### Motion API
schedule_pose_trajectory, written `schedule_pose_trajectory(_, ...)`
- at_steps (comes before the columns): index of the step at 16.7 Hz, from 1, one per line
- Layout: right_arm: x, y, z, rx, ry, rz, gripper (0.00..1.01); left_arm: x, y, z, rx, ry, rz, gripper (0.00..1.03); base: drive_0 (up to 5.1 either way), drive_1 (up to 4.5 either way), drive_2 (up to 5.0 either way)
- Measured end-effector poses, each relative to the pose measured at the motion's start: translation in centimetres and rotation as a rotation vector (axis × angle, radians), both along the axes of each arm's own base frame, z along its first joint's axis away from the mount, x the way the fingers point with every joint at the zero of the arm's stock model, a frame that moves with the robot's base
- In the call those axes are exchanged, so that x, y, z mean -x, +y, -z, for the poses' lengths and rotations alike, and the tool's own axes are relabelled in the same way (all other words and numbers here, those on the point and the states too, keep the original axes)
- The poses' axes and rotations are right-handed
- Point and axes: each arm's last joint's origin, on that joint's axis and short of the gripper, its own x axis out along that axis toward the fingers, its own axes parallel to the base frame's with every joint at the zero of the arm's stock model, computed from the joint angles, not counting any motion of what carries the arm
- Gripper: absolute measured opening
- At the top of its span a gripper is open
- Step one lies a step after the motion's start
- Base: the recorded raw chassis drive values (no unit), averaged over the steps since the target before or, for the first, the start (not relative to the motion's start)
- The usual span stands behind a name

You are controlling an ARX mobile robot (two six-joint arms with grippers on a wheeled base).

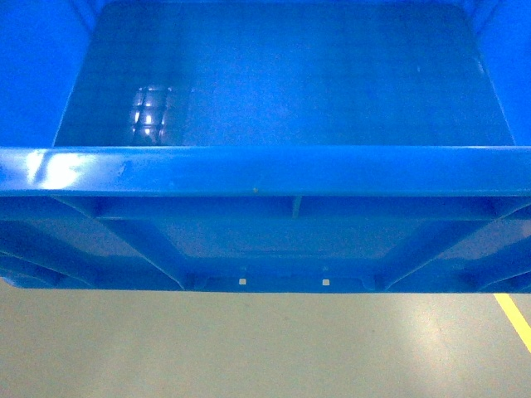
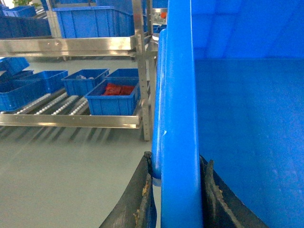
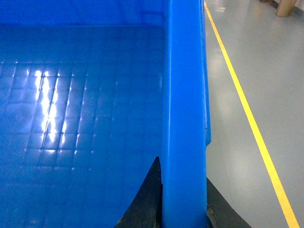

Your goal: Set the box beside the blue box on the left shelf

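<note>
The box, a large bright-blue crate, fills the head view, its near rim running across the middle and grey floor showing below it. Neither gripper shows in that view. In the left wrist view my left gripper is shut on the box's left rim. My right gripper is shut on the box's right rim. The left shelf, with white rollers, stands off to the left across the floor. It carries several small blue boxes, the nearest holding red items.
A steel post marks the shelf's near corner. An upper shelf level carries more blue crates. A yellow floor line runs along the right of the box, also seen as a yellow line from the head.
</note>
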Motion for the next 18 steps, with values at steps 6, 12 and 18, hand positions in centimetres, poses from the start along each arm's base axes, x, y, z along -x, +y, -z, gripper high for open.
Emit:
schedule_pose_trajectory(6, 0.01, 0.0, -0.06, -0.001, -0.005, 0.0, 0.08, -0.01, 0.0, -0.01, 0.001, -0.002, 0.0, 0.18, 0.1, 4.06, -3.9)
schedule_pose_trajectory(12, -0.01, 0.0, 0.0, -0.001, -0.001, 0.0, 0.08, 0.0, 0.0, -0.01, 0.0, -0.001, 0.0, 0.18, 0.0, 3.95, -4.0)
schedule_pose_trajectory(18, -0.01, 0.0, -0.01, 0.0, -0.001, 0.0, 0.08, 0.0, 0.0, -0.03, 0.001, -0.003, 0.0, 0.18, -0.1, 3.89, -4.1)
